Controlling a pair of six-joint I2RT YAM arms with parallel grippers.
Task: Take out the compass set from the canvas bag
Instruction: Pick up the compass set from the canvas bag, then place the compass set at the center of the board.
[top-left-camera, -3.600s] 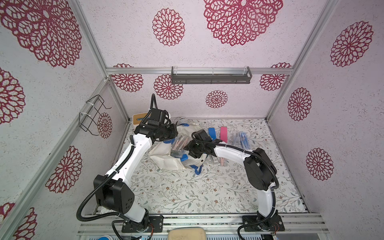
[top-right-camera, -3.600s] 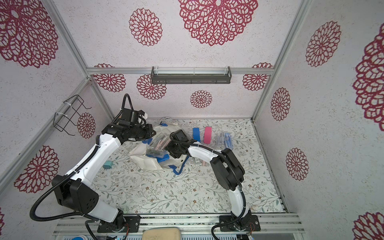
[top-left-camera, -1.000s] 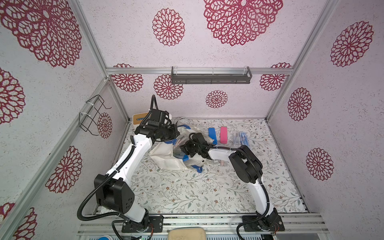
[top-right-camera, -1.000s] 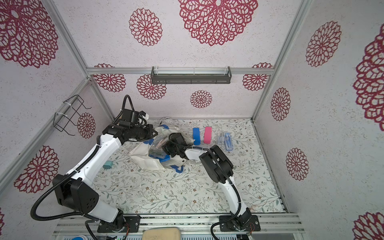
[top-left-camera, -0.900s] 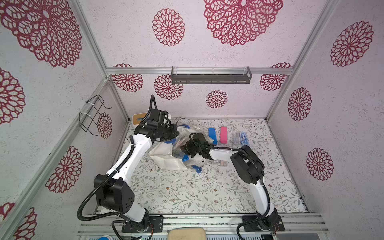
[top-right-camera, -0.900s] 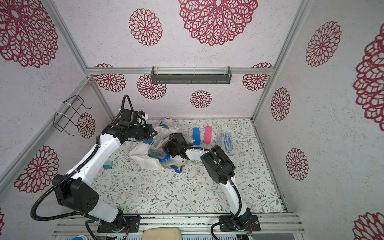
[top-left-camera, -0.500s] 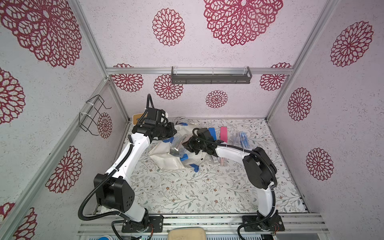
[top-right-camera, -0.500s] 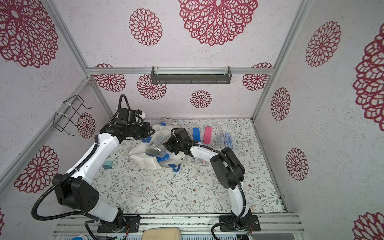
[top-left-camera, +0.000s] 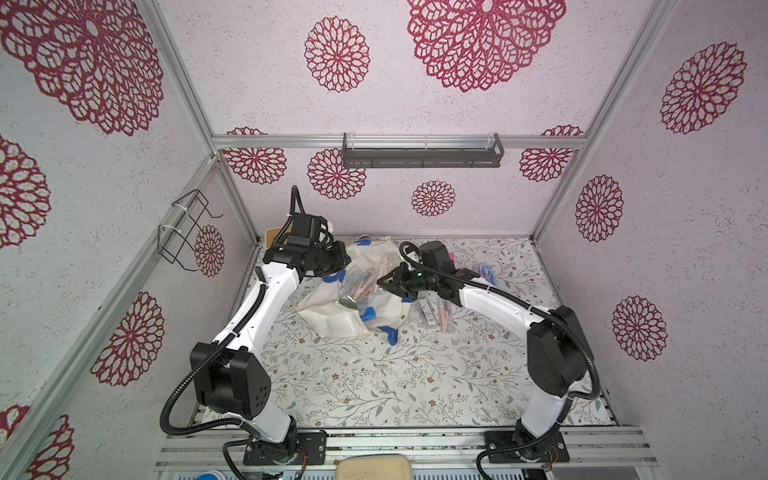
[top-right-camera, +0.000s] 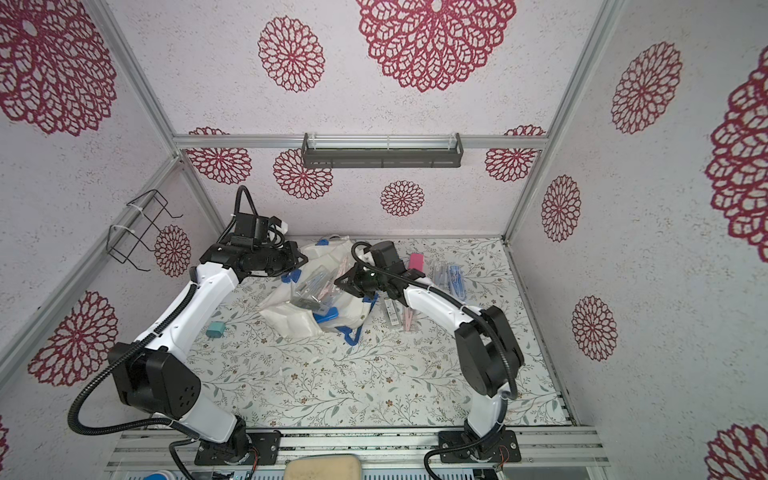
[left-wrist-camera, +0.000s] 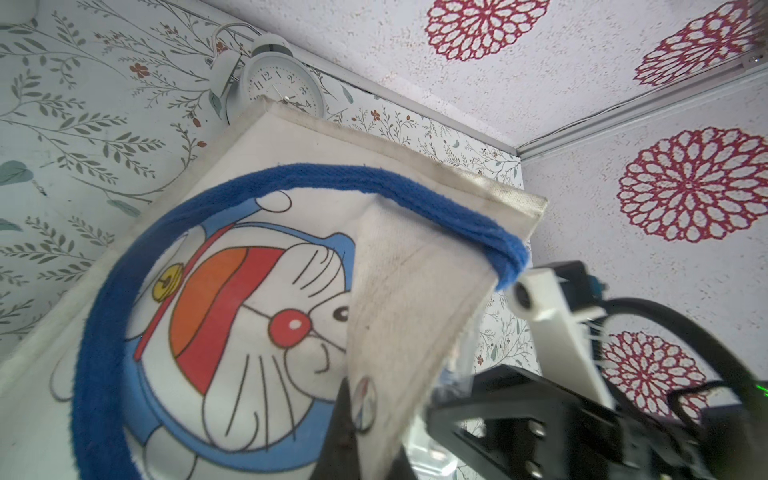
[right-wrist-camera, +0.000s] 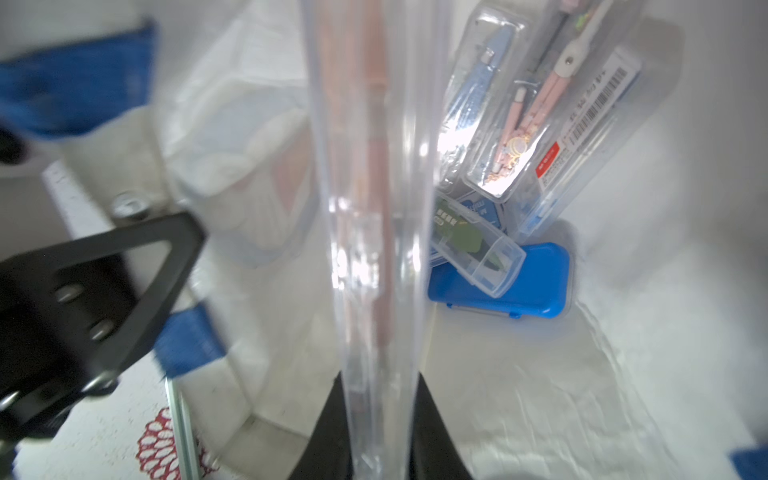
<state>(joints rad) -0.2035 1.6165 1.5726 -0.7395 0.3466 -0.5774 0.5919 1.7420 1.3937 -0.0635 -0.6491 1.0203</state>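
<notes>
a) left gripper (left-wrist-camera: 374, 432) pinched on canvas bag (left-wrist-camera: 232, 316) rim; b) right gripper (right-wrist-camera: 378, 399) clamped on clear compass set (right-wrist-camera: 374, 208), other cases (right-wrist-camera: 573, 104) beyond fingertips.

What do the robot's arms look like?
The left arm and right arm have smooth white links and chunky black joints, with a ribbed black cable looping beside each. The left tool and right tool are black, with triangular fingers fixed by silver screws. A small green light glows by the right wrist.
</notes>
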